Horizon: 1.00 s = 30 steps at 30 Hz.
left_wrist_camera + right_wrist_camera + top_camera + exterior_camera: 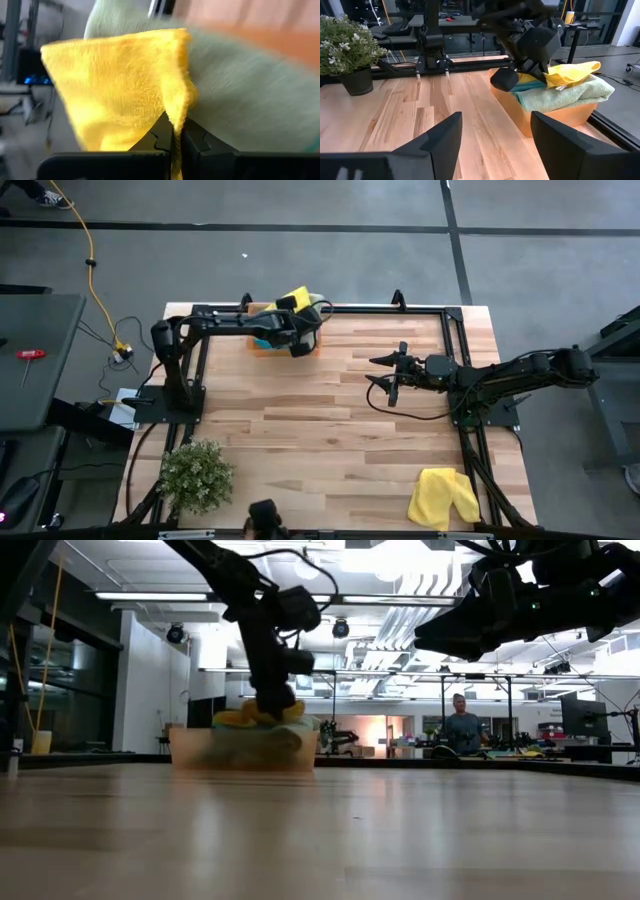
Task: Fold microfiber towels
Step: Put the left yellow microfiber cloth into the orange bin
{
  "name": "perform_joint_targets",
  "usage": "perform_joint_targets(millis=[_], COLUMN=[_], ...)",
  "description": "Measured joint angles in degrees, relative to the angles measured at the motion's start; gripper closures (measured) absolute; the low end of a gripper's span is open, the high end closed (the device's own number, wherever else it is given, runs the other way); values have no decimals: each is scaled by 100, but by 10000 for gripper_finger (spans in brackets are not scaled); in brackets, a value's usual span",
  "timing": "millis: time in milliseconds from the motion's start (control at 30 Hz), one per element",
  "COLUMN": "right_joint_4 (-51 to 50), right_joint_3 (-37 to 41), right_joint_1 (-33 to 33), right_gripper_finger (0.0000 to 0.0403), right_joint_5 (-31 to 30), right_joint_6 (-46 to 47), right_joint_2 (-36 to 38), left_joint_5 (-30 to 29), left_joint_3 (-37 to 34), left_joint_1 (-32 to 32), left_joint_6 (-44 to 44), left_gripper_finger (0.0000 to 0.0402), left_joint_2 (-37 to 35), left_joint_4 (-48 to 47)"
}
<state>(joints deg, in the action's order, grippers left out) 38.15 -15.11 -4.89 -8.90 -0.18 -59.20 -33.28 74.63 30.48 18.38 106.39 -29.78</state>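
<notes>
Fingers of your left gripper were clamped on a soft yellow microfiber towel, folded edge standing upright, atop the orange rectangular tray. Your right gripper hovered mid-table, jaws apart. You had no readable writing anywhere.

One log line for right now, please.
left tool: shut on yellow towel, over tray | right tool: open, mid-table, empty

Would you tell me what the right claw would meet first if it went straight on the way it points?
Probably the left arm near its base, though depth is unclear; bare wooden table lies between.
</notes>
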Motion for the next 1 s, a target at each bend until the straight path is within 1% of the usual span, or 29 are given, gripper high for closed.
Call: perform_joint_targets(millis=[133, 333, 400, 500, 567, 633, 800, 867, 1000], right_joint_4=[0, 4, 2, 2, 2, 4, 11, 21, 22], right_joint_3=[0, 0, 0, 0, 0, 0, 0, 0, 0], right_joint_1=[0, 1, 0, 0, 0, 1, 1, 1, 0], right_gripper_finger=[174, 174, 174, 174, 174, 174, 174, 174, 174], right_joint_5=[1, 1, 1, 1, 1, 1, 1, 1, 1], right_joint_6=[24, 31, 28, 23, 23, 23, 23, 23, 28], right_joint_2=[0, 0, 0, 0, 0, 0, 0, 0, 0], left_joint_5=[208, 1091, 1275, 1342, 1325, 1312, 1193, 1293, 1721], left_joint_3=[1, 2, 2, 2, 5, 6, 3, 2, -2], left_joint_1=[-244, -332, -363, -388, -399, -398, -315, -268, -260], left_joint_6=[-24, -179, -191, -124, 85, 277, 328, 228, 57], left_gripper_finger=[401, 401, 401, 402, 401, 401, 401, 401, 395], left_joint_2=[-56, -63, -63, -132, -203, -238, -245, -242, -186], left_joint_4=[360, 407, 379, 272, 101, -295, -928, -909, -538])
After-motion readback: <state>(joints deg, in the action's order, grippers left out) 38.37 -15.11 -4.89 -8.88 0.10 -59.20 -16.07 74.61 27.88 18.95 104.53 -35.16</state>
